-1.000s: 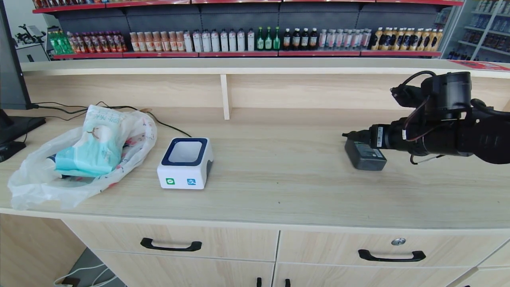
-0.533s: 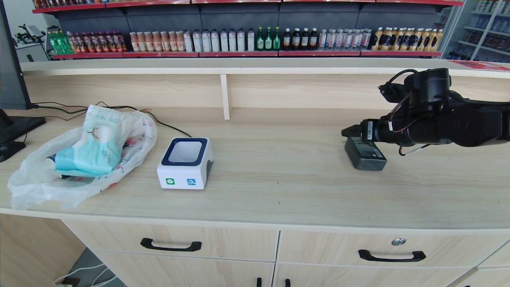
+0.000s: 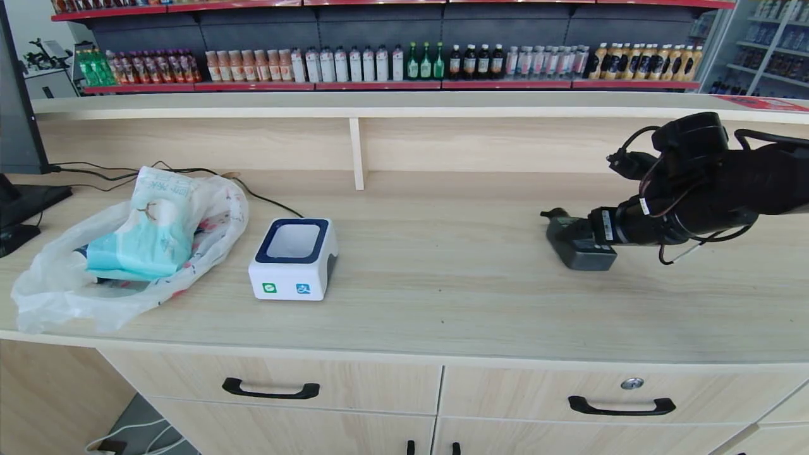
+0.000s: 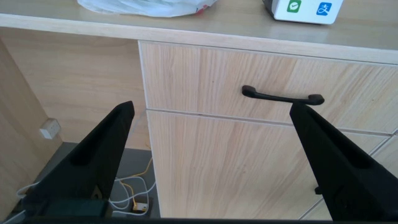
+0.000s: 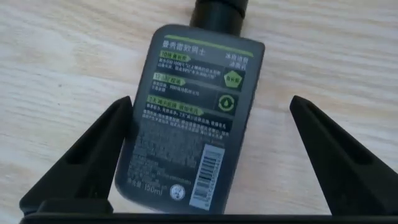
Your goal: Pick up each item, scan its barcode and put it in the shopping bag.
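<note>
Judged the task partly complete. Surveyed the desk from the largest item down.

Found the shopping bag slumped at the 9 o'clock end, mouth open, with a teal pack lying inside; counted that item as done. Found the scanner just beside the bag at its 3 o'clock, window up, with nothing over it.

Found one item left out: a dark bottle lying flat near the 3 o'clock end, well apart from scanner and bag. Judged pick-up, scan and bagging as not yet done for it.

Located the right gripper low over the bottle, fingers spread to either side, nothing pinched. Located the left gripper below the desk edge, facing a drawer front, its fingers spread and empty.

Noted the bottle as flat-sided and dark grey, with a black cap at one end, back label in pale and green print facing up, and barcode near the end opposite the cap.
</note>
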Robot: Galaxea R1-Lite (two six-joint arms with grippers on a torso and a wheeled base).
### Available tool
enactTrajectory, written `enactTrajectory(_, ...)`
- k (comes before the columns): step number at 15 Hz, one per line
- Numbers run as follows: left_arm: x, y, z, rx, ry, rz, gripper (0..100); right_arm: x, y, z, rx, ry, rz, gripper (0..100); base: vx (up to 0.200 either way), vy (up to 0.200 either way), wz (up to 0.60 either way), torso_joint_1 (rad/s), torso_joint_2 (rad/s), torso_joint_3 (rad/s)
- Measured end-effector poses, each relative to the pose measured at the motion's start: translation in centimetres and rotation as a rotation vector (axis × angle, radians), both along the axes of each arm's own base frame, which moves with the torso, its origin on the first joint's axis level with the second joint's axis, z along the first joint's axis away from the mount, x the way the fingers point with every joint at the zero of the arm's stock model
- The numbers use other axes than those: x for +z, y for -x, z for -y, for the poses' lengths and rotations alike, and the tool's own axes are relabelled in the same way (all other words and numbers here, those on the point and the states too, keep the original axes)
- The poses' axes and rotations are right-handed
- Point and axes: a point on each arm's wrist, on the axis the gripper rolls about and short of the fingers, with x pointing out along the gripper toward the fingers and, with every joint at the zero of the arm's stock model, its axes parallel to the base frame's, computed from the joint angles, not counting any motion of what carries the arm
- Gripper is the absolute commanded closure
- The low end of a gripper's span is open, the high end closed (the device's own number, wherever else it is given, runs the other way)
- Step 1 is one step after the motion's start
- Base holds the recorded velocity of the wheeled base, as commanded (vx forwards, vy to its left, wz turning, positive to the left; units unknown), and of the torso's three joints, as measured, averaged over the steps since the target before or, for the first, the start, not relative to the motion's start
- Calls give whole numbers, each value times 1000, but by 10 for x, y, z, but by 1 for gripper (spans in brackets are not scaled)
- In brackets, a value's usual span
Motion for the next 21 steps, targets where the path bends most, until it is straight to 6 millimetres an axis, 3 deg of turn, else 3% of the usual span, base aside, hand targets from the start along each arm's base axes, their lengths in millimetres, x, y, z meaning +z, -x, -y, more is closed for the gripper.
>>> enactTrajectory(9, 0, 0, 0, 0, 0, -3, 0, -4, -14, 3, 72, 22, 11, 0, 0, 0, 0, 0, 0, 0)
enactTrajectory(21, 0, 0, 0, 0, -1, -3, 0, -13, -13, 0, 95, 25, -8, 0, 0, 0, 0, 0, 0, 0)
